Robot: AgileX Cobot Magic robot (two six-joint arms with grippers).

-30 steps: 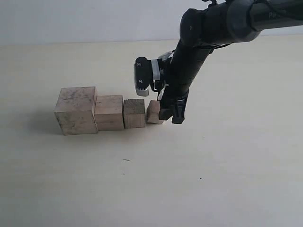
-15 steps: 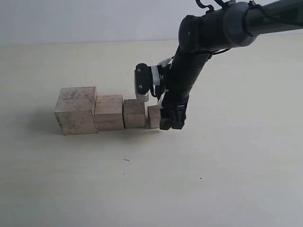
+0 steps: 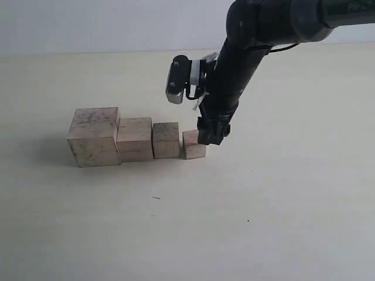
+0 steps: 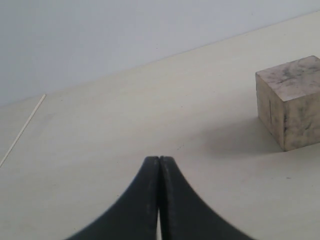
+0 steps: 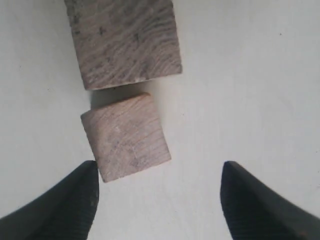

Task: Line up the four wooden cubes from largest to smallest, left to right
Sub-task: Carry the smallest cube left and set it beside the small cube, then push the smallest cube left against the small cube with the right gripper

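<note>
Exterior: row on table [image 3: 263,205] running 9 to 3 o'clock: largest cube [image 3: 94,136], second cube [image 3: 135,139], third cube [image 3: 166,140], smallest cube [image 3: 194,144], each just beside the next. Right gripper [image 3: 212,137] hangs at the smallest cube's 2 o'clock, close by

Left wrist: left gripper [image 4: 159,200] pressed together, empty; largest cube well apart from it

Right wrist: fingers [image 5: 65,205] spread, pinching nothing; smallest cube sits slightly skewed, just beside the third cube, nearer one finger

A robotics lab bench is indicated: a plain cream tabletop [image 3: 281,222] is backed by a pale wall [image 3: 88,23], four wooden cubes [image 3: 136,139] are lined up on it, and a black robot arm [image 3: 246,52] is seen above it.
</note>
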